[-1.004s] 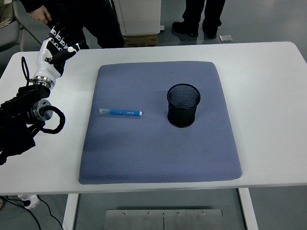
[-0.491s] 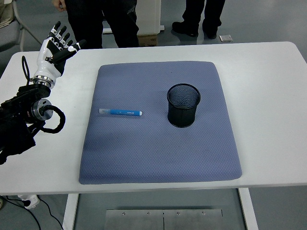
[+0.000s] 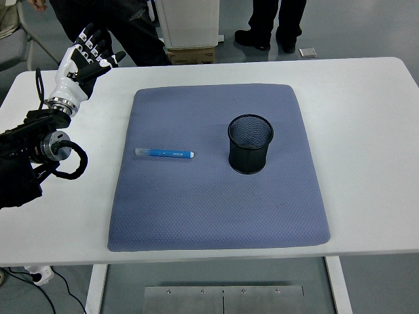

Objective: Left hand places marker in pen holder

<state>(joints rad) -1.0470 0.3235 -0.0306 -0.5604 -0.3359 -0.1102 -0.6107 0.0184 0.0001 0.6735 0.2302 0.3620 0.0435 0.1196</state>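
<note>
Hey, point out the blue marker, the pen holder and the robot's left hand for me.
marker point(image 3: 165, 153), head view, middle of its blue barrel, lying on the mat.
pen holder point(image 3: 250, 154), head view, front of its black mesh wall.
left hand point(image 3: 84, 60), head view, back of the hand, fingers spread.

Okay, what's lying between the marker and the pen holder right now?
Nothing: in the head view, only bare blue mat separates the marker from the pen holder.

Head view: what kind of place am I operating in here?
Probably a robot lab or test area: a white table with a blue mat staging a marker and mesh pen holder, people standing behind on grey flooring.
</note>
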